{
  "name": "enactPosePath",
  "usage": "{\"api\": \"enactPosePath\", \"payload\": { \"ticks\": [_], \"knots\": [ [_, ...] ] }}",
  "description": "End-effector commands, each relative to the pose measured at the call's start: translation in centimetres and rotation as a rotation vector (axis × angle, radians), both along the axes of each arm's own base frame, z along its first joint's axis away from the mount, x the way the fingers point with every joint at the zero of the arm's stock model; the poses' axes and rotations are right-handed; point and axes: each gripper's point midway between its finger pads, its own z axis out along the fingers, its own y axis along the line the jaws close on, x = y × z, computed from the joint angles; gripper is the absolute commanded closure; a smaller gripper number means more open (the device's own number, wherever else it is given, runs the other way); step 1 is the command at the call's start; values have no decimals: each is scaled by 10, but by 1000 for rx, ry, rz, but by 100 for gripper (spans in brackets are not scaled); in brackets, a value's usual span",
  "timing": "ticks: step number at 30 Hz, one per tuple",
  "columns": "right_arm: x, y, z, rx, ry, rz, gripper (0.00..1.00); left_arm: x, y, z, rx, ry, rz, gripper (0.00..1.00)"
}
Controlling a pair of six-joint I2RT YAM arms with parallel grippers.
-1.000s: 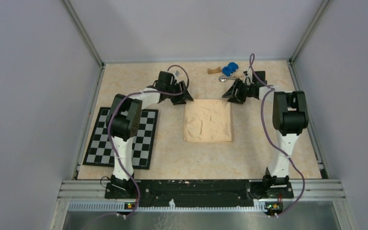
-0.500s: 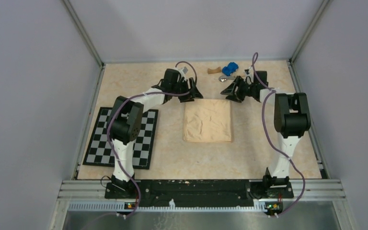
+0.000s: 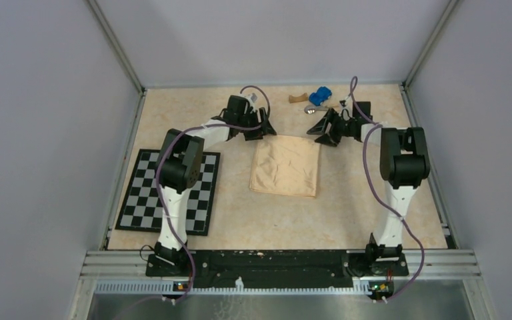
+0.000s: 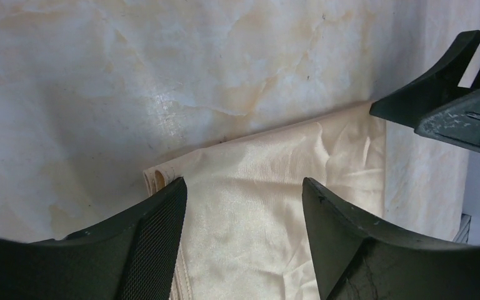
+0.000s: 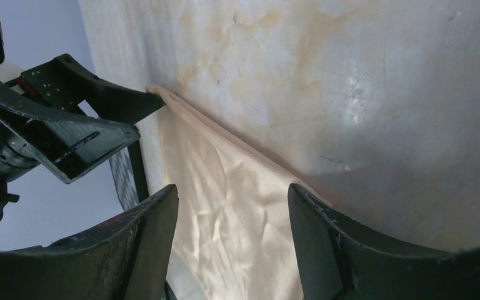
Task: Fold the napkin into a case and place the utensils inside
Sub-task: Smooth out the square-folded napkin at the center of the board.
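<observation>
A checkerboard mat lies at left; a blue toy car sits beside a brown block far back.

Both arms are the same build: the left arm and right arm have white tube sections with chunky black joint housings, and a purple cable loops loosely along each one. They sit on a black base plate with tiny lit dots near each foot. Status lights, I think, but they're too small to be sure. The left gripper has fat curved black fingers, one with a mesh-textured pad. The right gripper looks scuffed and dusty.
</observation>
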Motion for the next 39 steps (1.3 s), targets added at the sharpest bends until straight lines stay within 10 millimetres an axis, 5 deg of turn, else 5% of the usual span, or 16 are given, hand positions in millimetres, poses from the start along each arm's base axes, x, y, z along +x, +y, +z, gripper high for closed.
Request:
{"api": "enactPosePath", "payload": {
  "ticks": [1, 4, 8, 13, 15, 18, 21, 28, 35, 39],
  "knots": [
    [-6, 16, 72, -11, -113, 40, 35, 3, 2, 21, 29, -43, -25, 26],
    [-46, 39, 82, -36, -107, 122, 34, -6, 0, 35, 8, -40, -38, 23],
    [-112, 51, 65, -36, -42, 185, 34, -31, -8, 68, -30, -73, -83, 15],
    [-177, 46, 46, 4, 29, 205, 35, -102, -21, 92, -93, -53, -203, 8],
    [-191, 43, 43, -3, 39, 209, 35, -135, -24, 84, -111, -25, -243, 8],
    [-202, 39, 35, -25, 54, 213, 35, -171, -26, 70, -152, 17, -285, 9],
    [-208, 41, 30, 1, 70, 224, 35, -185, -21, 52, -148, 47, -280, 9],
    [-216, 39, 22, -26, 74, 230, 34, -189, -5, 6, -29, 80, -263, 11],
    [-234, 28, -25, -87, 163, 222, 35, -203, 14, -27, 42, 137, -206, 12],
    [-241, 13, -34, -162, 202, 162, 35, -212, 26, -40, 83, 159, -189, 12]
  ]
}}
